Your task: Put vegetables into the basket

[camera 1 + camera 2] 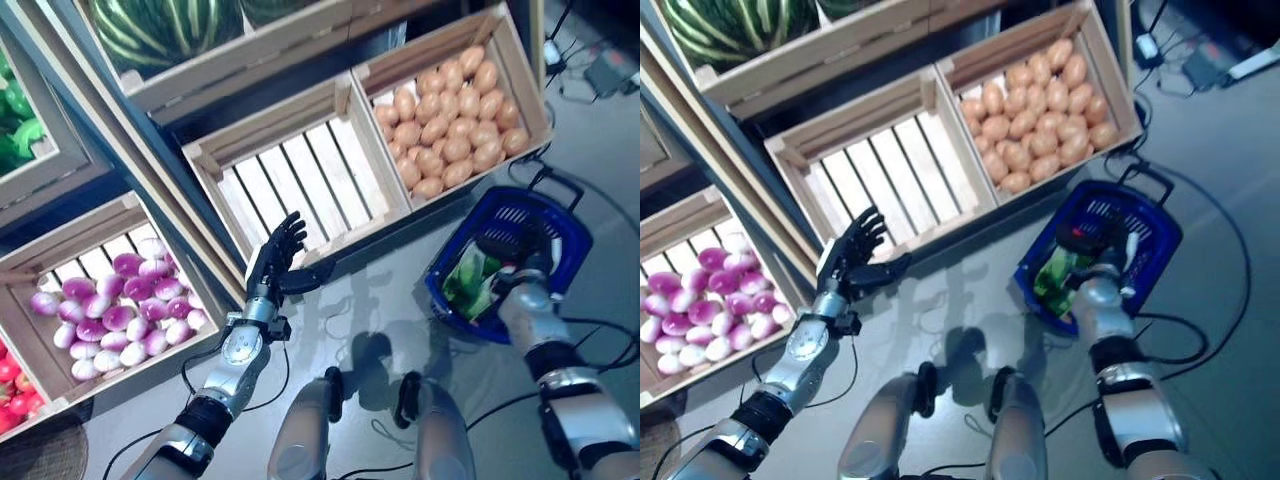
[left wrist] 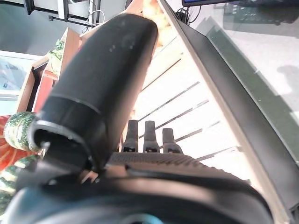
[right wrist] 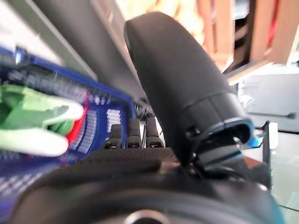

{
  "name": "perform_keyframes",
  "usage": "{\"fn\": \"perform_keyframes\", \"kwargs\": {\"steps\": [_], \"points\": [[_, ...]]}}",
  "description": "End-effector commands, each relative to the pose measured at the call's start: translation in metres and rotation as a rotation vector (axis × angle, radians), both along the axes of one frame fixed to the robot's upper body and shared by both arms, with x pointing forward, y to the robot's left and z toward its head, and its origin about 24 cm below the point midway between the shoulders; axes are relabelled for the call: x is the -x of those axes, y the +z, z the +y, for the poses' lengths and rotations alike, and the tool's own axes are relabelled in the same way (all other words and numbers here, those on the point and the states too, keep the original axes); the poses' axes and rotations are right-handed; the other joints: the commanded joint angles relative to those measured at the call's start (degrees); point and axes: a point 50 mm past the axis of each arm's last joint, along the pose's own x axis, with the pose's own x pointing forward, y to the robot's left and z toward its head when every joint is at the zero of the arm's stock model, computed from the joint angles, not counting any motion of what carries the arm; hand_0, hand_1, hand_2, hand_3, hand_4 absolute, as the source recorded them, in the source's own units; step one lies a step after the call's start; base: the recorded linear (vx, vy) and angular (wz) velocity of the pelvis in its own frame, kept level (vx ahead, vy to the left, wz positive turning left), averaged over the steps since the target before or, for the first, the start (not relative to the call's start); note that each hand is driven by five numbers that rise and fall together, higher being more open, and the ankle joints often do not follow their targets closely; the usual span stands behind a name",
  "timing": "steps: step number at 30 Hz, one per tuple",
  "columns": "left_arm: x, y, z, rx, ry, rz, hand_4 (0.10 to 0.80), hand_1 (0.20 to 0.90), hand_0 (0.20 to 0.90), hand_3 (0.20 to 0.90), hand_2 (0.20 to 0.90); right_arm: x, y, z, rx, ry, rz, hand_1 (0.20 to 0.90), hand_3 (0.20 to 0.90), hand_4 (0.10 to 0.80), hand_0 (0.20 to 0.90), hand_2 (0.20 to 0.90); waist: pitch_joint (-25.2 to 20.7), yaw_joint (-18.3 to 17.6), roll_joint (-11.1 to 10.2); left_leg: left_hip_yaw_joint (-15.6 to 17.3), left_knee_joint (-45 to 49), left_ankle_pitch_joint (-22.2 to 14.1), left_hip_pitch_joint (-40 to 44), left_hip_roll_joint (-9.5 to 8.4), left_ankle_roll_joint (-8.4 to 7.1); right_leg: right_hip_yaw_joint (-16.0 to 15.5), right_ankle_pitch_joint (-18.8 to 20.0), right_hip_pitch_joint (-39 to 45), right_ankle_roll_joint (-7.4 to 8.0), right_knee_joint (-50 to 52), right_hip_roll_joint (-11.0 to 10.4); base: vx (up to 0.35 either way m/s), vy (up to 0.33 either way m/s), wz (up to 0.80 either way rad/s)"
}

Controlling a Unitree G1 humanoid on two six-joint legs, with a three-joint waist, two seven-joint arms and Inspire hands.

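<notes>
Nearest the robot, right hand (image 1: 520, 285) sits over the near rim of the blue basket (image 1: 560, 215) on the floor; fingers straight in its wrist view, holding nothing. Basket already holds leafy greens (image 1: 468, 280) and something red, hard to identify.

Left hand (image 1: 277, 250) is up and spread, empty, at the front edge of the empty slatted crate (image 1: 300, 175).

My read: next pick is the left hand's job. Nearest stock is the purple-and-white turnips (image 1: 115, 305), in the crate just to its left and slightly nearer the robot. Potatoes (image 1: 450, 115) lie beyond the empty crate to the right, farther from the left hand. Basket is well to the right, so any left-hand pick needs a cross-body carry.

Farthest back: pumpkins (image 1: 165, 25) on the upper shelf.
</notes>
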Motion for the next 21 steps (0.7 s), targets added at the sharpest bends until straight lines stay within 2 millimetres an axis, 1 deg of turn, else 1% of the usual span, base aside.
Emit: {"fn": "perform_keyframes", "kwargs": {"steps": [1, 2, 3, 4, 6, 8, 9, 11, 12, 13, 14, 15, 16, 17, 20, 21], "points": [[0.013, -0.009, -0.007, -0.018, -0.038, -0.014, 0.8, 0.9, 0.9, 0.9, 0.9, 0.018, 0.001, 0.004, 0.028, -0.03, -0.145, 0.9, 0.9, 0.8, 0.9, 0.9, -11.11, -0.32, -1.2, 2.87, -9.49, -0.72, 8.55, -1.88, 3.14, 0.68, 4.5, 11.62, -3.86, -14.88, 2.68, 0.225, 0.049, -0.08], [0.019, -0.019, -0.006, -0.031, -0.04, 0.021, 0.8, 0.9, 0.9, 0.9, 0.9, 0.027, -0.011, 0.008, 0.006, -0.021, -0.127, 0.9, 0.9, 0.8, 0.9, 0.9, -12.39, -0.49, -1.24, 3.02, -11.79, -0.07, 10.3, -1.97, 3.06, 0.78, 5.18, 13.34, -3.6, -17.21, 3.12, 0.154, 0.035, -0.04], [0.02, -0.021, -0.006, -0.036, -0.043, 0.029, 0.8, 0.9, 0.9, 0.9, 0.9, 0.028, -0.014, 0.009, 0.003, -0.018, -0.123, 0.9, 0.9, 0.8, 0.9, 0.9, -12.6, -0.5, -1.24, 3.06, -12.37, 0.15, 10.76, -2.0, 3.04, 0.79, 5.41, 13.78, -3.55, -17.78, 3.2, 0.13, 0.034, -0.04], [0.026, -0.029, -0.005, -0.048, -0.048, 0.056, 0.8, 0.9, 0.9, 0.9, 0.9, 0.035, -0.023, 0.015, 0.0, 0.004, -0.102, 0.9, 0.9, 0.8, 0.9, 0.9, -13.76, -0.65, -1.22, 3.21, -14.45, 0.88, 12.18, -2.04, 2.96, 0.92, 6.14, 15.1, -3.28, -19.68, 3.56, 0.097, 0.029, -0.05], [0.036, -0.041, 0.001, -0.057, -0.037, 0.101, 0.8, 0.9, 0.9, 0.9, 0.9, 0.045, -0.036, 0.021, -0.008, 0.029, -0.063, 0.9, 0.9, 0.8, 0.9, 0.9, -15.38, -0.86, -1.2, 3.44, -18.74, 2.31, 14.72, -2.32, 2.89, 1.27, 7.36, 17.14, -2.84, -23.04, 4.19, 0.111, 0.039, -0.07], [0.043, -0.051, 0.005, -0.093, -0.052, 0.134, 0.8, 0.9, 0.9, 0.9, 0.9, 0.055, -0.046, 0.028, -0.005, 0.054, -0.031, 0.9, 0.9, 0.8, 0.9, 0.9, -16.61, -0.99, -1.17, 3.64, -22.41, 3.54, 16.67, -2.38, 2.9, 1.45, 8.39, 18.56, -2.52, -25.73, 4.59, 0.075, 0.025, -0.11], [0.049, -0.057, 0.007, -0.108, -0.062, 0.164, 0.8, 0.9, 0.9, 0.9, 0.9, 0.064, -0.054, 0.036, 0.024, 0.086, -0.007, 0.9, 0.9, 0.8, 0.9, 0.9, -17.57, -1.11, -1.11, 3.52, -25.23, 4.59, 17.72, -2.38, 2.78, 1.65, 9.24, 19.29, -2.25, -27.71, 4.95, 0.053, 0.013, -0.07], [0.056, -0.067, 0.009, -0.112, -0.077, 0.223, 0.8, 0.9, 0.9, 0.9, 0.9, 0.073, -0.064, 0.047, 0.061, 0.171, 0.026, 0.9, 0.9, 0.8, 0.9, 0.9, -18.74, -1.28, -1.06, 3.2, -28.5, 6.01, 18.94, -2.57, 2.57, 1.73, 10.59, 20.35, -1.8, -30.62, 5.39, 0.02, 0.006, -0.02], [0.059, -0.073, 0.008, -0.125, -0.097, 0.257, 0.8, 0.9, 0.9, 0.9, 0.9, 0.078, -0.067, 0.056, 0.089, 0.22, 0.035, 0.9, 0.9, 0.8, 0.9, 0.9, -19.23, -1.41, -0.96, 3.05, -30.47, 6.84, 19.56, -2.68, 2.44, 1.52, 11.28, 20.88, -1.56, -32.18, 5.64, -0.008, 0.007, -0.06], [0.062, -0.079, 0.008, -0.139, -0.124, 0.284, 0.8, 0.9, 0.9, 0.9, 0.9, 0.08, -0.069, 0.063, 0.118, 0.259, 0.041, 0.9, 0.9, 0.8, 0.9, 0.9, -19.47, -1.52, -0.97, 2.92, -30.53, 6.76, 19.21, -2.8, 2.28, 1.3, 11.97, 21.23, -1.39, -33.68, 5.78, -0.033, 0.007, -0.05], [0.069, -0.089, 0.004, -0.147, -0.159, 0.337, 0.8, 0.9, 0.9, 0.9, 0.9, 0.086, -0.072, 0.075, 0.192, 0.342, 0.039, 0.9, 0.9, 0.8, 0.9, 0.9, -20.04, -1.75, -0.91, 2.38, -30.53, 6.74, 18.47, -3.02, 2.19, 1.19, 12.74, 21.25, -1.13, -35.24, 5.98, -0.049, 0.006, -0.04], [0.072, -0.095, 0.002, -0.14, -0.169, 0.363, 0.8, 0.9, 0.9, 0.9, 0.9, 0.09, -0.073, 0.082, 0.213, 0.385, 0.041, 0.9, 0.9, 0.8, 0.9, 0.9, -20.24, -1.84, -0.88, 2.17, -30.53, 6.79, 18.2, -3.11, 2.21, 1.24, 12.72, 20.95, -1.01, -35.25, 6.0, -0.039, 0.008, 0.0], [0.073, -0.096, 0.001, -0.138, -0.171, 0.37, 0.8, 0.9, 0.9, 0.9, 0.9, 0.091, -0.074, 0.084, 0.217, 0.403, 0.044, 0.9, 0.9, 0.8, 0.9, 0.9, -20.33, -1.87, -0.87, 2.12, -30.53, 6.8, 18.11, -3.14, 2.22, 1.24, 12.71, 20.85, -0.98, -35.25, 6.0, -0.043, 0.011, -0.02], [0.078, -0.103, -0.001, -0.111, -0.163, 0.407, 0.8, 0.9, 0.9, 0.9, 0.9, 0.096, -0.079, 0.091, 0.223, 0.455, 0.06, 0.9, 0.9, 0.8, 0.9, 0.9, -20.43, -1.91, -0.79, 2.11, -30.53, 6.85, 17.94, -3.2, 2.26, 1.21, 12.77, 20.57, -0.85, -35.25, 5.95, -0.039, 0.015, 0.0], [0.091, -0.122, -0.003, -0.012, -0.072, 0.505, 0.8, 0.9, 0.9, 0.9, 0.9, 0.112, -0.096, 0.1, 0.183, 0.536, 0.123, 0.9, 0.9, 0.8, 0.9, 0.9, -20.39, -2.2, -0.8, 2.3, -30.53, 6.56, 18.07, -3.23, 2.43, 0.96, 12.59, 20.64, -0.74, -35.25, 5.93, -0.019, 0.002, 0.01], [0.096, -0.128, -0.004, 0.026, -0.014, 0.535, 0.8, 0.9, 0.9, 0.9, 0.9, 0.119, -0.103, 0.103, 0.153, 0.552, 0.152, 0.9, 0.9, 0.8, 0.9, 0.9, -20.4, -2.3, -0.88, 2.37, -30.53, 6.53, 18.13, -3.2, 2.55, 0.87, 12.58, 20.75, -0.81, -35.25, 5.91, -0.013, -0.012, 0.04]]}}
